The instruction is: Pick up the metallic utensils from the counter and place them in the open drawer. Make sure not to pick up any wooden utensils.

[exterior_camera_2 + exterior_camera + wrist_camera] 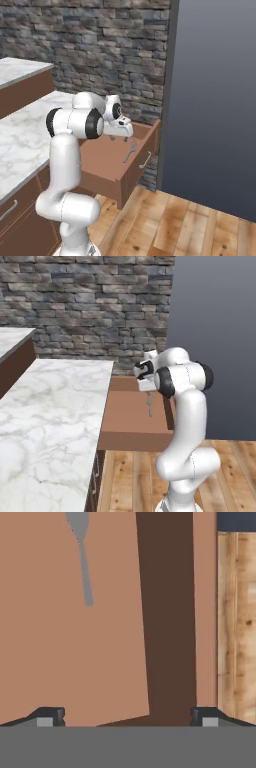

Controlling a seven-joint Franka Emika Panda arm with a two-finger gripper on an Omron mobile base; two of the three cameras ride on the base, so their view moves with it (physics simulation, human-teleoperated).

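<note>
The open drawer (pixel 132 423) (pixel 107 160) of reddish-brown wood juts out from the counter's end. One of the metallic utensils, a grey fork (pixel 149 405) (pixel 130 151) (pixel 82 557), lies flat on the drawer floor (pixel 60 652). My gripper (pixel 147 389) (pixel 123 135) (pixel 127 717) hangs open just above the drawer, pointing down, with nothing between its fingertips (pixel 49 716). The fork lies apart from it, further along the drawer floor. The wooden utensils are out of view.
A white marble counter (pixel 50 416) (pixel 20 145) runs to the left of the drawer. A stone wall (pixel 90 301) stands behind it, and a tall dark grey panel (pixel 215 100) rises to the right. Under the drawer lies a plank floor (pixel 237 622). The drawer's dark side wall (pixel 167 612) sits under the hand.
</note>
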